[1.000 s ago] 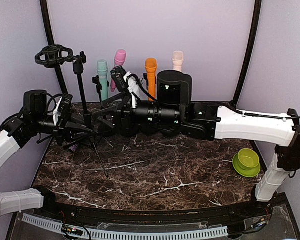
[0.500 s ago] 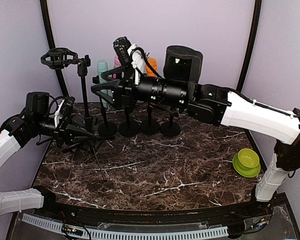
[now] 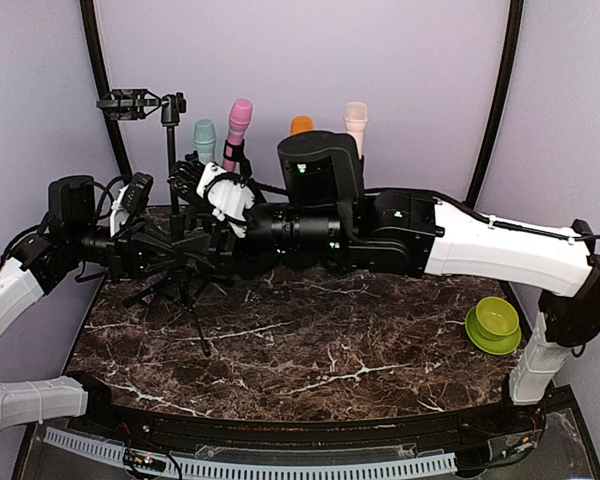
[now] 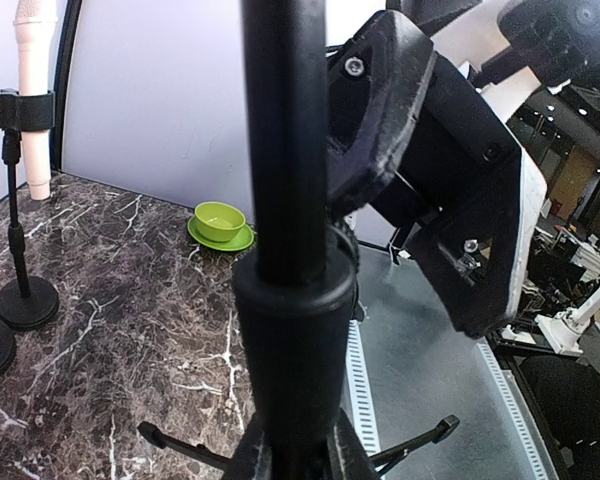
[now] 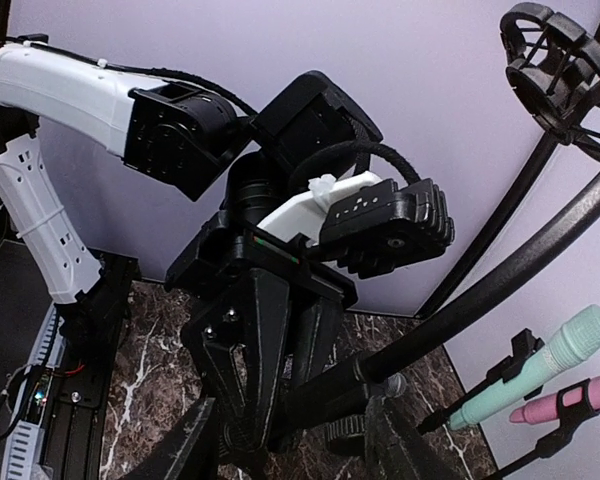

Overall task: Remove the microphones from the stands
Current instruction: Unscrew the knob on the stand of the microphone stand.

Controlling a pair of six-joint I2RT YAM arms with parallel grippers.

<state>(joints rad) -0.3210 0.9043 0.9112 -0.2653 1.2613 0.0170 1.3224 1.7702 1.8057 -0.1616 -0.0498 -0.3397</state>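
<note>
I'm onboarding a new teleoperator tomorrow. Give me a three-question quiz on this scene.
1. True or false: the green bowl sits on the robot's left side.
2. Which microphone stands between the teal microphone and the orange microphone? A pink microphone; B yellow; C blue.
3. Fill in: the left gripper is shut on the tripod stand's ____.
Key: 1 false; 2 A; 3 pole.
</note>
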